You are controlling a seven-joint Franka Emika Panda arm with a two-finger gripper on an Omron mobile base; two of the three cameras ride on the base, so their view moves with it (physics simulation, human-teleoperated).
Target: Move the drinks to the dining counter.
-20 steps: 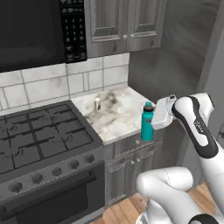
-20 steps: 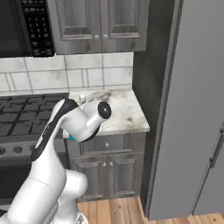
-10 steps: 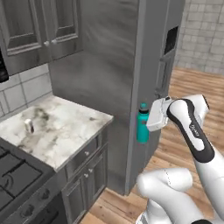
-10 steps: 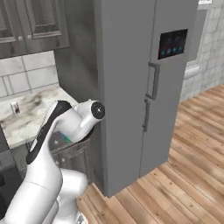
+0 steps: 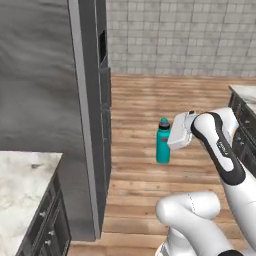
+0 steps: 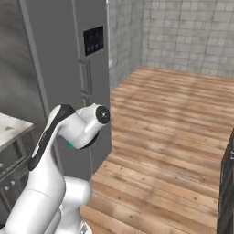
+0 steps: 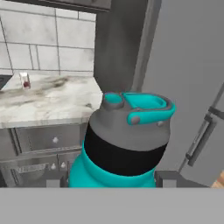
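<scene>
While the white arm bends at its elbow and reaches forward level, its hand (image 5: 172, 136) grips the teal plastic water bottle with a grey-and-black collar (image 5: 163, 141) upright between its fingers, carried in the air above the wooden plank floor (image 5: 150, 100). Since the earlier frames the base has turned: the tall grey steel fridge (image 5: 55, 90) and small marble worktop (image 5: 20, 190) now sit left.

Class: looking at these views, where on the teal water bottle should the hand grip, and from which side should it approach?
Grip the teal water bottle across its straight round body, below the grey lid, coming in level from the side. It stands upright, and the hand holds it this way. The lid's handle looks too uneven for flat fingers.
</scene>
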